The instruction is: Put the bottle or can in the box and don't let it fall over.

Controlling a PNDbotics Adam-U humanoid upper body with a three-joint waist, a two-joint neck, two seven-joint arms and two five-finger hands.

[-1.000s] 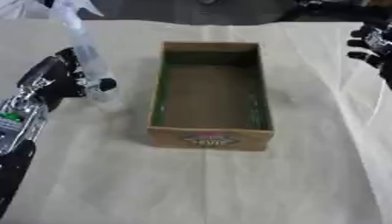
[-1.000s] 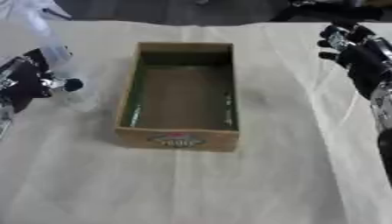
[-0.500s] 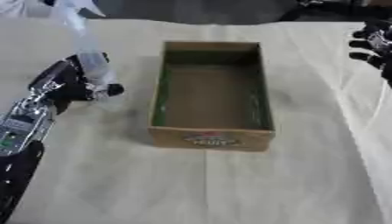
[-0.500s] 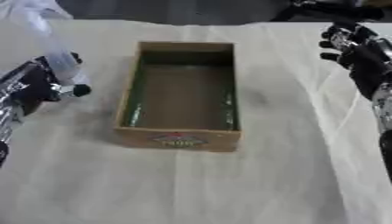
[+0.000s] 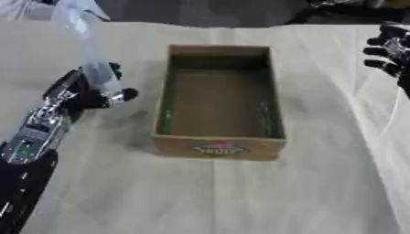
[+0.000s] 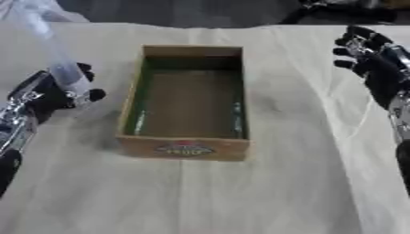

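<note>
Cream cloth carries one box; left hand open around one bottle; right hand spread.

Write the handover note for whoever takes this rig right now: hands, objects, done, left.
Left hand: open round the lower part of the clear bottle, which stands roughly upright to the left of the box.
Right hand: idle at the right edge, fingers relaxed, holding nothing.
Box: open, nothing inside it, label side facing the robot, on the cloth-covered table.
Done: left hand brought to the bottle.
Left: grasp the bottle, carry it over the box's left wall, set it upright on the box floor, then release.
</note>
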